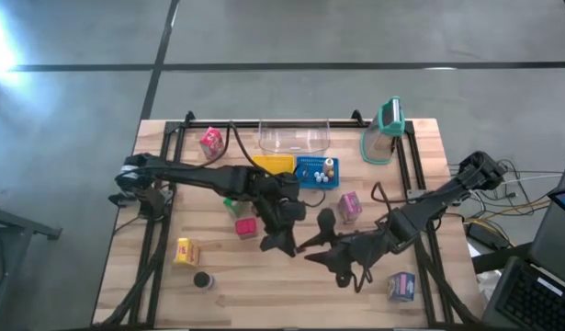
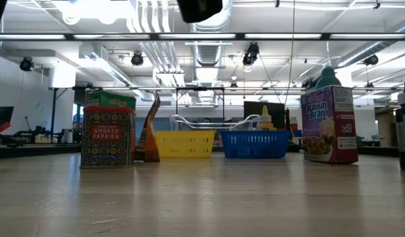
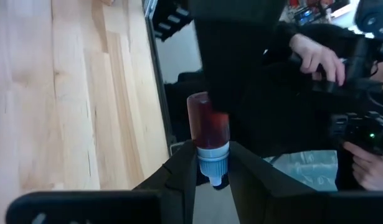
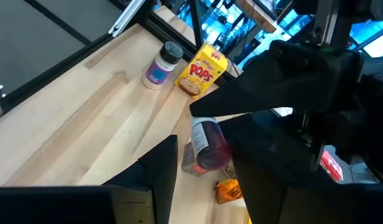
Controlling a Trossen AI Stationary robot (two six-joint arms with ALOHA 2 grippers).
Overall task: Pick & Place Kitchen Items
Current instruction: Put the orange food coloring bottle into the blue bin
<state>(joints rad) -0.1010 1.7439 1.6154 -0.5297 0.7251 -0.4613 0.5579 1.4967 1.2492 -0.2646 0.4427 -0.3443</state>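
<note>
The left gripper (image 3: 207, 177) is hanging above the middle of the butcher-block table (image 1: 264, 285), its two dark, matte fingers (image 3: 179, 180) clamped together on the pale blue ribbed cap of a small red sauce bottle (image 3: 208, 127). The bottle is a smooth, translucent cylinder with reddish contents, and it is pointing toward the right gripper (image 1: 311, 246), which is meeting it over the table's centre. The right gripper's blocky black fingers (image 4: 160, 171) are standing apart, with the bottle's rounded body lying in the gap between them but not pinched.

Other kitchen items are lying scattered on the pale, striped planks. A glossy yellow Pops cereal carton (image 4: 202, 70) is sitting near the left front corner, with a squat spice jar (image 4: 159, 65) bearing a dark round lid and a purple label just beside it. A purple Raisin Bran carton (image 2: 330, 125) is standing upright to the right of centre, and a red Smoked Paprika tin (image 2: 108, 137) with patterned sides is standing upright to the left. A pink carton (image 1: 210, 142) is resting at the back left. Near the back, a yellow mesh basket (image 2: 184, 143) and a blue mesh basket (image 2: 255, 145) are sitting side by side, their walls latticed plastic; tiny white balls (image 1: 316, 175) are resting in the blue one. A clear jug with a teal lid (image 1: 385, 129) is standing at the back right.
</note>
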